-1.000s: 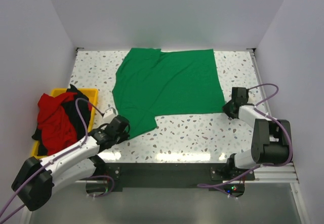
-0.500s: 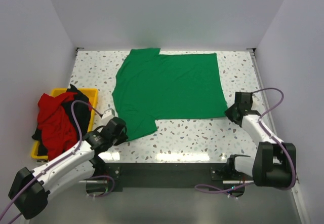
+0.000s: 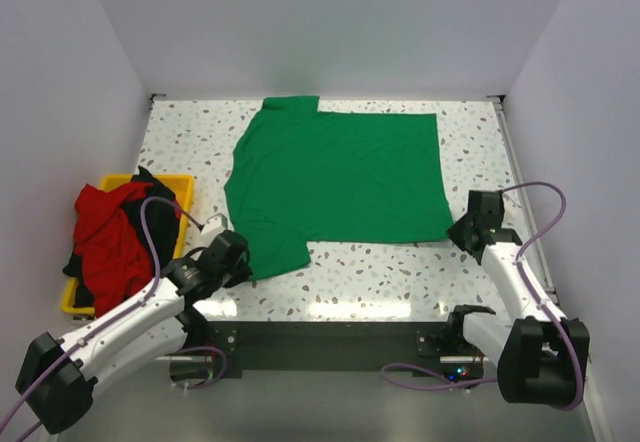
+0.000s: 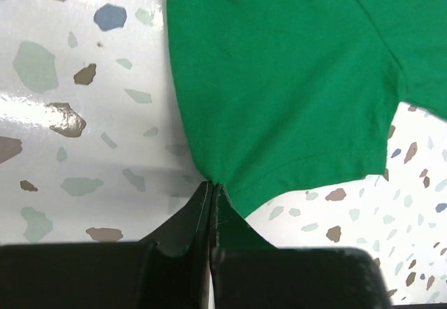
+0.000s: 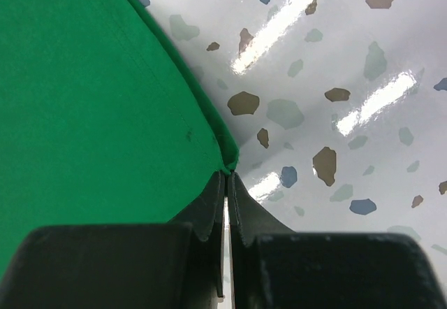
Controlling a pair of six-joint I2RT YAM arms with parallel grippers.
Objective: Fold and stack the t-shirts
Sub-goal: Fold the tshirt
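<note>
Top external view: the green t-shirt lies spread flat on the speckled tabletop, reaching from the far edge towards the middle, with one sleeve end sticking out towards the near left. The left gripper sits low at that near-left corner. In the left wrist view its fingers are clenched together on the tip of the cloth, just where the stitched hem comes to a point, and the rest of the fabric runs away from it smooth against the surface. The right gripper is at the near-right corner of the same shirt. The right wrist view shows its fingers pinched tight on the very edge of that corner, where the hem curls up slightly, with bare tabletop to one side and green cloth to the other. Both arms reach outward from their bases, well apart from each other. At the left edge stands a yellow bin holding a crumpled red shirt tangled with a black shirt, both spilling over its sides.
</note>
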